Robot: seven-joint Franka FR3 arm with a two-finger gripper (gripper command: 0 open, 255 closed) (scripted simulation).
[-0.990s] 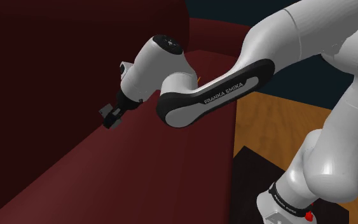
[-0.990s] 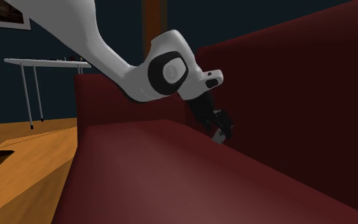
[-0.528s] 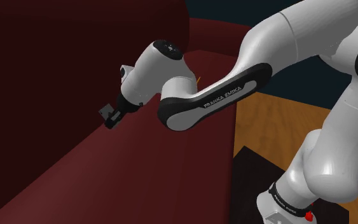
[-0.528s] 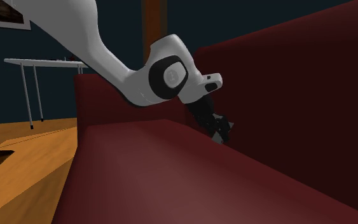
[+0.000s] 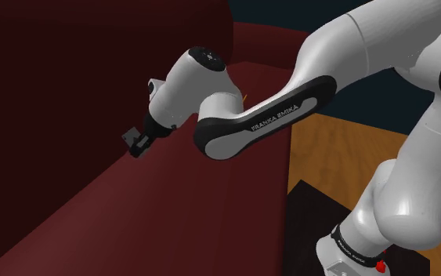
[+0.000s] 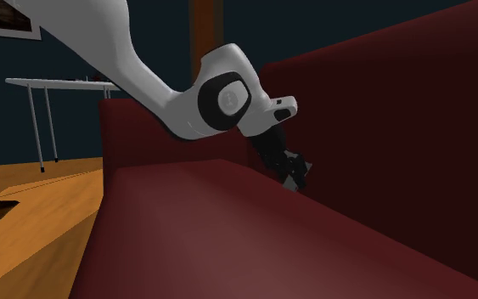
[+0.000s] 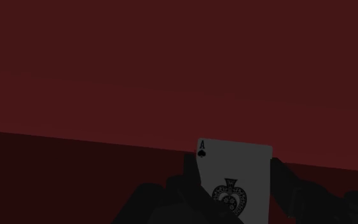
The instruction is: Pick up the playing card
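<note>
The playing card (image 7: 235, 179) is gripped between the gripper's (image 5: 137, 145) jaws at the sofa seat's (image 5: 171, 216) back edge. It should be lifted straight, firmly squeezed.

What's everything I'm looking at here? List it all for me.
sofa: one, dark red, middle of both exterior views.
playing card: one, grey-white ace of spades, upright between the fingers.
table: one, white, thin-legged, second exterior view's far left.
floor: one, orange-brown wood, beside the sofa.
arm: one, white with dark joints, over the sofa seat.
gripper: one, black, shut on the playing card by the backrest.
</note>
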